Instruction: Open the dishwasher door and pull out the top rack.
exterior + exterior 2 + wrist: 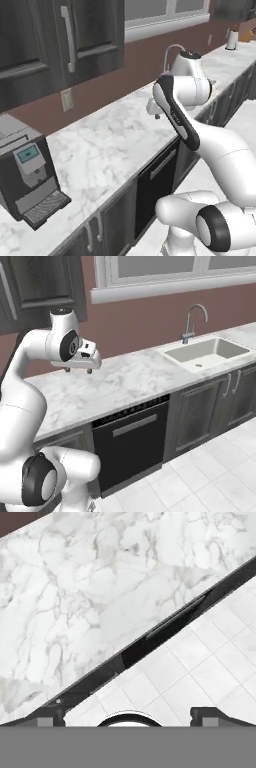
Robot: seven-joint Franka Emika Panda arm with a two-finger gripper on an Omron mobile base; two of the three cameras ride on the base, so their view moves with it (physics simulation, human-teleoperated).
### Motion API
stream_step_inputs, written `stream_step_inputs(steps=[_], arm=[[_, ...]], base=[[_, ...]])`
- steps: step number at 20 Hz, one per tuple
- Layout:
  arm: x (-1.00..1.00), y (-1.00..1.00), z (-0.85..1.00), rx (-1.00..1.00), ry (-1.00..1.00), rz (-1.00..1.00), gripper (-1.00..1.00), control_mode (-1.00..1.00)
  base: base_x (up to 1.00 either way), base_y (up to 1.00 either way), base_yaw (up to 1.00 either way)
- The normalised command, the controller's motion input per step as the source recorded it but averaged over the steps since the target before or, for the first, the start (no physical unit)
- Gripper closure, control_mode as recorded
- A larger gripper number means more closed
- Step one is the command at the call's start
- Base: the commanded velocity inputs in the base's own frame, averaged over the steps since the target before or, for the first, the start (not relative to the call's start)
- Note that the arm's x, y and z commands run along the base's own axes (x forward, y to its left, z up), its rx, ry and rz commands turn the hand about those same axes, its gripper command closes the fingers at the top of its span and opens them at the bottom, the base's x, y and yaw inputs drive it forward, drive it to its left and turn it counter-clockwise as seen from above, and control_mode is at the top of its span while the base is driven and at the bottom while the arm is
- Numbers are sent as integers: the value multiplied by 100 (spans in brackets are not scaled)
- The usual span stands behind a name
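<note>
Nothing of the task was done: the dishwasher door stood shut under the worktop's front edge, left of the sink, so the top rack remained hidden behind it. The gripper hovered above the worktop, fingers spread wide, holding nothing. The sink basin looked empty.

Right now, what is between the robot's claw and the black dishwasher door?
In the right base view, the open gripper hangs above the marble counter. The counter's front edge lies between it and the shut dishwasher door below.
</note>
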Motion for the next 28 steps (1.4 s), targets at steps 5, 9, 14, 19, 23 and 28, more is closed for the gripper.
stream_step_inputs(steps=[5, 9, 14, 19, 23, 28], arm=[[0, 0, 0, 0, 0, 0, -100, 100], [0, 0, 0, 0, 0, 0, -100, 100], [0, 0, 0, 0, 0, 0, -100, 100], [0, 0, 0, 0, 0, 0, -100, 100], [0, 0, 0, 0, 0, 0, -100, 100], [0, 0, 0, 0, 0, 0, -100, 100]], base=[[0, 0, -37], [0, 0, -36], [0, 0, -35], [0, 0, -34], [0, 0, -33], [-9, 0, -30]])
